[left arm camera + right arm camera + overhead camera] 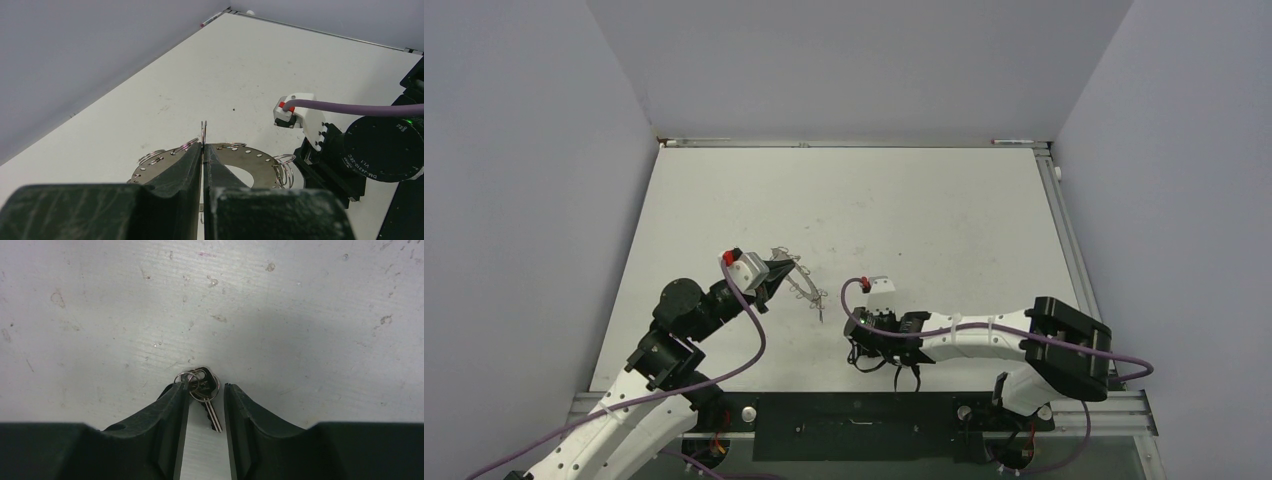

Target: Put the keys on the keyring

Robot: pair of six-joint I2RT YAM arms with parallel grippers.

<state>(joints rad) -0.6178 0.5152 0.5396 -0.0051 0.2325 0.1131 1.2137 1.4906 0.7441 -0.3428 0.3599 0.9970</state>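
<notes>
your left gripper (203, 148) is clamped on the keyring (250, 161), steadying it. your right gripper (206, 392), jaws apart at lower centre, straddles the key (210, 404) to pinch it.

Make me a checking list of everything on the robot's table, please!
Surface: white table, scuffed and speckled.
Job's things: keyring at the left gripper; key lying flat on the table.
Clutter: one thin pen-like item at the far edge; unclear what it is.
Grippers: left gripper shut on a wire loop of the keyring; right gripper open, one finger on each side of the key.
Cables: purple cable along each arm.
Surroundings: plain grey walls on three sides.
</notes>
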